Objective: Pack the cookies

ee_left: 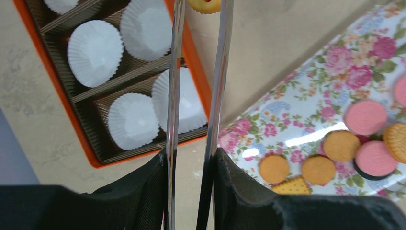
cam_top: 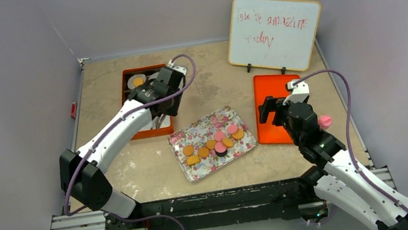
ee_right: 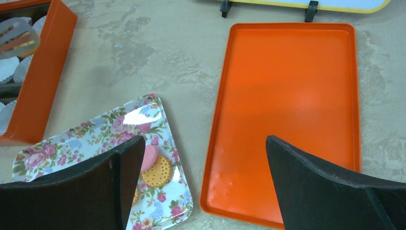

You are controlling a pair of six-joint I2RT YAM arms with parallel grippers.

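Note:
My left gripper [cam_top: 157, 105] is shut on metal tongs [ee_left: 173, 86]. The tongs pinch a yellow cookie [ee_left: 205, 5] at their tip, over the right edge of the orange box [cam_top: 125, 96] of white paper cups [ee_left: 94, 51]. One orange cookie [cam_top: 137, 82] lies in a far cup. Several orange-tan and pink cookies [cam_top: 217, 140] lie on the floral tray [cam_top: 203, 124], also in the left wrist view [ee_left: 356, 143]. My right gripper [cam_top: 271, 111] is open and empty above the orange lid [ee_right: 287, 96], right of the tray [ee_right: 95, 139].
A whiteboard [cam_top: 273, 31] with red writing stands on clips at the back right, just behind the orange lid [cam_top: 268, 90]. The box wall [ee_right: 43, 81] stands left of the tray. Grey walls close in the table on the left, back and right.

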